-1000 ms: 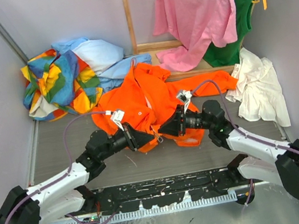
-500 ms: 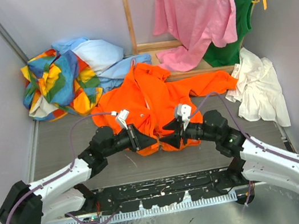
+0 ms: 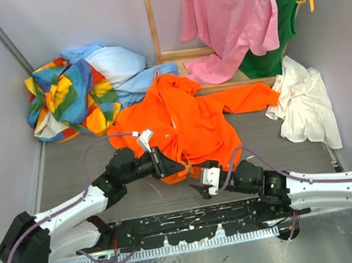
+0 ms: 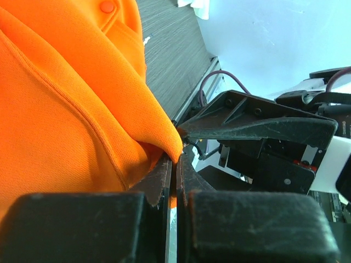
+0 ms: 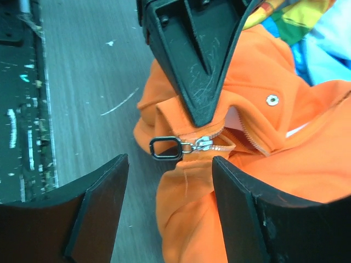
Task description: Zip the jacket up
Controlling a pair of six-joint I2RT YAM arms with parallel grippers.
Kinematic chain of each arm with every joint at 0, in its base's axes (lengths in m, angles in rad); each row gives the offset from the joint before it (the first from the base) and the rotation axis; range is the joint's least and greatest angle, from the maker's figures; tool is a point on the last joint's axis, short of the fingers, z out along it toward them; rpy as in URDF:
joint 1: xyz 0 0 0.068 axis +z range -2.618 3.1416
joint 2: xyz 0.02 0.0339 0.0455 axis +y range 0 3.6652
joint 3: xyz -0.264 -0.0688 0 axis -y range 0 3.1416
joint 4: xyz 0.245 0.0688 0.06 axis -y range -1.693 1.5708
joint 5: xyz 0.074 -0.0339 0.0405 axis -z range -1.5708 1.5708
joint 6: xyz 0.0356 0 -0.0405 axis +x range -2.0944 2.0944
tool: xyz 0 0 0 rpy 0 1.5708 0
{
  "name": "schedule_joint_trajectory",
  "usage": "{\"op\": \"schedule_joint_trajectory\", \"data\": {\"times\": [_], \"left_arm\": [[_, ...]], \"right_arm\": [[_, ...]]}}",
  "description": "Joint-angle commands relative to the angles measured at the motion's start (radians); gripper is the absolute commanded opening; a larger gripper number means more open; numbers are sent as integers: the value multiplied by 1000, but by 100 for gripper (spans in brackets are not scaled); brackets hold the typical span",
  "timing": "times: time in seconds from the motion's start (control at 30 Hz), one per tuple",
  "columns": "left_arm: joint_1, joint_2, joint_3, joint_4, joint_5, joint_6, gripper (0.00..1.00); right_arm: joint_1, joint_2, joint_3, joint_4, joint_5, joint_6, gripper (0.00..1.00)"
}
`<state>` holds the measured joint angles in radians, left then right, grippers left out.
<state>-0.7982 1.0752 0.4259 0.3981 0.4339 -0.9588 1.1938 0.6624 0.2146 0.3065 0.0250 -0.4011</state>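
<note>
The orange jacket (image 3: 191, 118) lies spread in the middle of the table, front partly open. My left gripper (image 3: 174, 168) is shut on the jacket's bottom hem; in the left wrist view the fabric (image 4: 82, 109) is pinched between the closed fingers. My right gripper (image 3: 200, 186) is open and empty, just below the hem. In the right wrist view the silver zipper slider with its black ring pull (image 5: 167, 148) sits at the bottom of the jacket (image 5: 263, 164), between and beyond my open fingers (image 5: 104, 203), right under the left gripper's fingers (image 5: 197, 66).
A multicoloured garment (image 3: 67, 96) and light blue cloth (image 3: 121, 69) lie at back left. A pink T-shirt (image 3: 230, 13) and green top (image 3: 284, 10) hang at back right. A white cloth (image 3: 304, 105) lies at right. A wooden frame (image 3: 151, 20) stands behind.
My right gripper let go of the jacket and drew back toward the near edge, now open below the hem. My left gripper stays shut on the hem, nearly unmoved.
</note>
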Motion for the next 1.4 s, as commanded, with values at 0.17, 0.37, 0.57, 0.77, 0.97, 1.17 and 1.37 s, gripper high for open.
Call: {"op": "schedule_joint_trajectory", "data": {"times": [0.17, 0.37, 0.57, 0.77, 0.97, 1.17, 1.37], "left_arm": [[-1, 14, 56, 35, 40, -17, 0], [-2, 15, 57, 31, 40, -19, 0], [-1, 22, 54, 25, 40, -18, 0], [-2, 24, 51, 9, 37, -11, 0], [0, 22, 55, -6, 41, 2, 0], [-2, 22, 58, -6, 61, 2, 0], [-1, 14, 59, -17, 60, 3, 0]], "right_arm": [[179, 186, -52, 426, 395, -207, 68], [233, 282, -34, 488, 510, -253, 68], [254, 249, -43, 542, 550, -242, 63], [254, 155, -7, 398, 496, -178, 58], [252, 58, -6, 278, 455, -102, 38], [251, 79, -6, 270, 487, -95, 33], [250, 66, 8, 175, 465, -59, 39]]}}
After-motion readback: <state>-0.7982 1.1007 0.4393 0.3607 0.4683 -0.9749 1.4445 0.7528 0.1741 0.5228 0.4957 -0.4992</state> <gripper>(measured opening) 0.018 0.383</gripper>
